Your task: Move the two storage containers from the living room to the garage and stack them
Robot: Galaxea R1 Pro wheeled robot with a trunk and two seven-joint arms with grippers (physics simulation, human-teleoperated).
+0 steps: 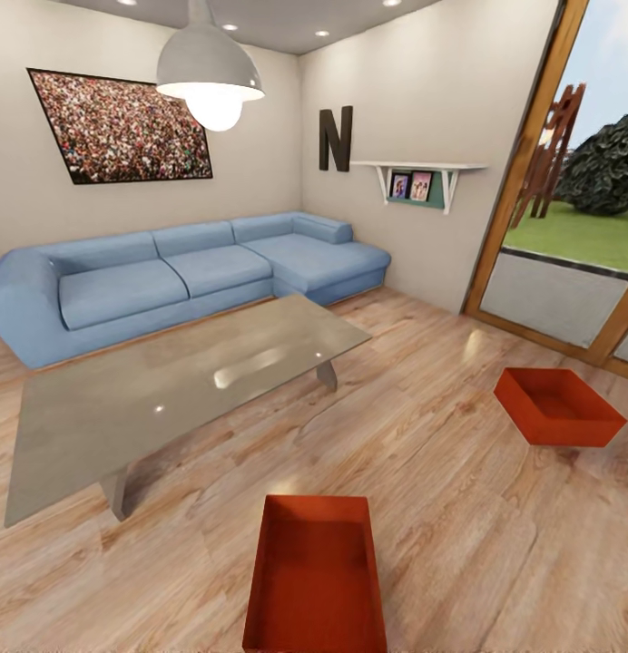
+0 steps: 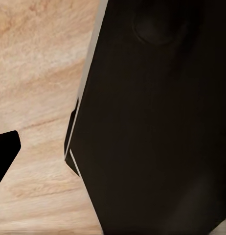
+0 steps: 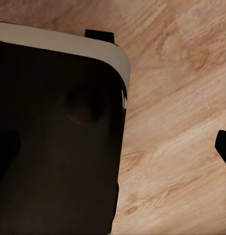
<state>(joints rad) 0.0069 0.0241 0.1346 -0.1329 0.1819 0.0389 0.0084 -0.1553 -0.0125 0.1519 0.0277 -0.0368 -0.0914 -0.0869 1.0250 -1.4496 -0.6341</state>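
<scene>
Far left along the wall: blue sofa (image 1: 169, 272). Nearer, glass coffee table (image 1: 169, 381), open plank floor (image 1: 441, 508) to its right. Near centre on the planks: one red-orange container (image 1: 316, 576), near edge cut off by the frame. Farther right, well apart, by the glass door (image 1: 568, 272): second container (image 1: 557, 405). Wrist views mostly blocked by dark robot body; state of either jaws impossible to tell.
</scene>
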